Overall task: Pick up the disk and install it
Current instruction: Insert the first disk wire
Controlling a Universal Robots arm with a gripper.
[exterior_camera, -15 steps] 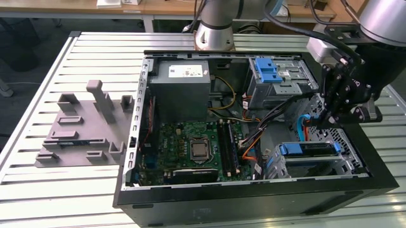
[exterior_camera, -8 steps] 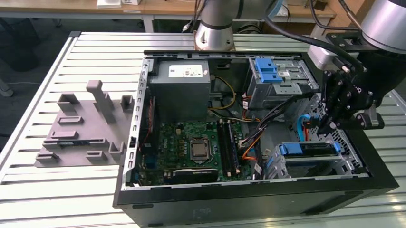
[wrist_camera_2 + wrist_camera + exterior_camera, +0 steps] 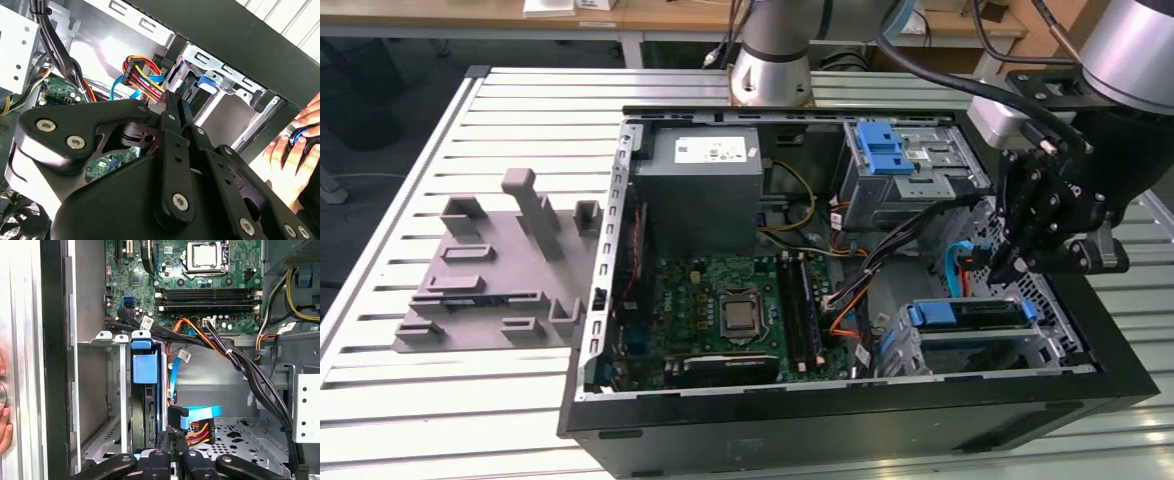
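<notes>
The disk [image 3: 967, 315] sits in the metal drive cage at the front right corner of the open computer case, its blue handle facing up. In the first wrist view the disk [image 3: 146, 390] stands on edge in the cage with its blue handle at the open end. My gripper [image 3: 1010, 268] hangs just above and behind the cage, shut with nothing held. Its fingertips [image 3: 174, 432] are beside the disk, close to a black cable plug with a blue strap [image 3: 192, 415]. In the second wrist view the gripper [image 3: 177, 97] points toward the cage and the disk's blue handle [image 3: 207, 80].
A bundle of black and coloured cables [image 3: 225, 350] crosses the case near the cage. A second bay with a blue latch [image 3: 881, 150] sits at the back. A person's hand [image 3: 295, 150] rests outside the case wall. A grey fixture [image 3: 500, 265] lies on the slatted table.
</notes>
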